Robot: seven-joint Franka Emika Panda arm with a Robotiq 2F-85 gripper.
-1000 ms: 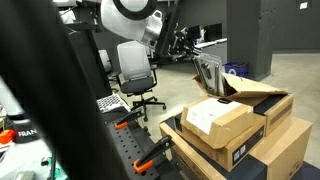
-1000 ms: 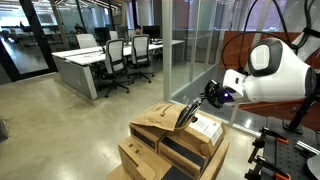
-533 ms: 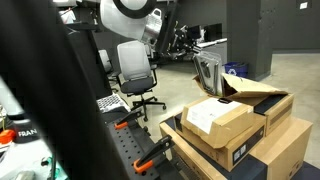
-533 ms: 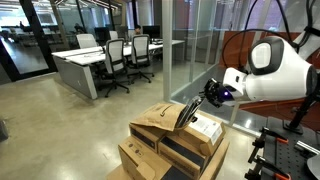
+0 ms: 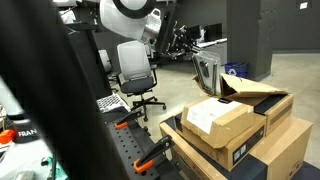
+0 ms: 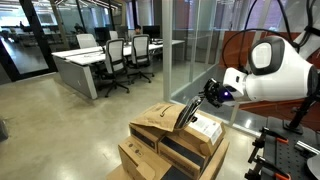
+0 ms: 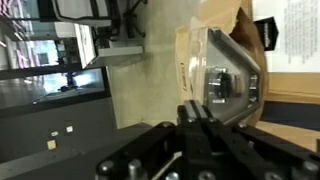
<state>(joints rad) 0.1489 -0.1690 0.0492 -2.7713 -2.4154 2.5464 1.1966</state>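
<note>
Arm's white elbow high, gripper [image 6: 207, 99] reaching down and outward over a stack of cartons [image 5: 283, 150]. Flat grey package [image 5: 208, 74] stands nearly on edge atop the stack, tilted, its upper end right at the fingertips and its lower end down against an open brown paper mailer [image 6: 150, 120]. In both exterior views the package hangs just below and ahead of the gripper, touching or as good as touching. In the wrist view the dark fingers [image 7: 195, 108] sit close together, little gap between them, pointing straight at the near edge of the package [image 7: 225, 85], which takes up the middle of the frame just beyond them, glossy with a darker face. Cannot tell from any view whether the fingers truly pinch that edge or only rest against it. Just beside the package, toward the robot's base, lies a box with a white label [image 5: 215, 118]. An office chair [image 5: 135, 68] stands well apart behind the arm; desks [image 6: 85, 62] farther off across the floor.
</note>
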